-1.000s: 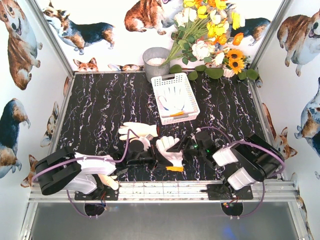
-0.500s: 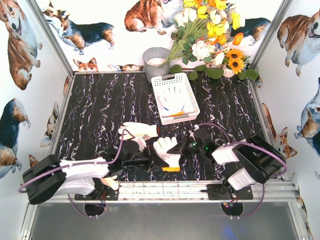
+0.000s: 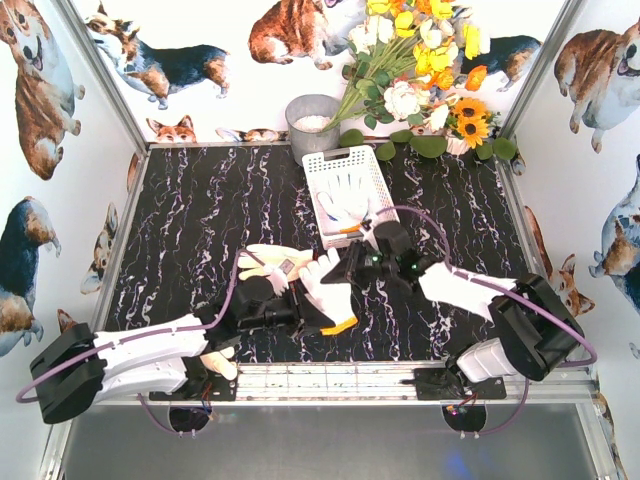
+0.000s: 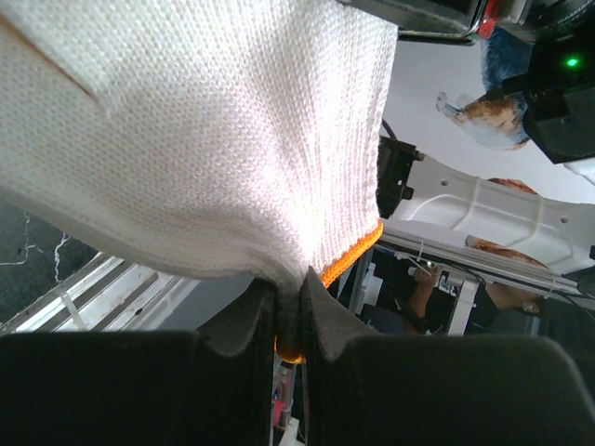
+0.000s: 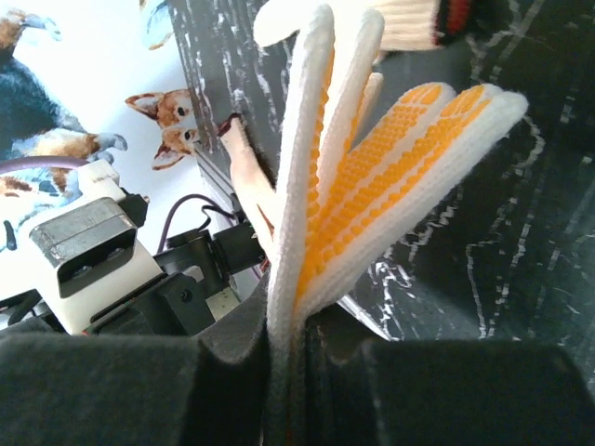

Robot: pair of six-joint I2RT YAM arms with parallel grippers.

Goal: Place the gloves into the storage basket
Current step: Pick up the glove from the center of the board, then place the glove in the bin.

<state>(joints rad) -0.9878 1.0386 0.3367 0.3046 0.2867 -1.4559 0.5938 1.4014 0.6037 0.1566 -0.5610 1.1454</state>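
A white knit glove (image 3: 325, 290) with an orange cuff hangs above the front of the table, held from both sides. My left gripper (image 3: 316, 318) (image 4: 293, 302) is shut on its orange cuff edge. My right gripper (image 3: 342, 275) (image 5: 297, 321) is shut on the glove's edge, and its orange-dotted fingers (image 5: 409, 149) fan out past the jaws. A second, cream glove (image 3: 268, 260) lies flat on the table just left of it. The white storage basket (image 3: 386, 195) stands further back with another glove (image 3: 347, 205) inside.
A grey metal bucket (image 3: 312, 122) stands behind the basket at the back wall. A bunch of artificial flowers (image 3: 420, 70) fills the back right corner. The metal rail (image 3: 330, 380) with both arm bases runs along the near edge.
My right gripper has shut on the glove. It has moved up and slightly back, towards the basket, while my left gripper has barely moved.
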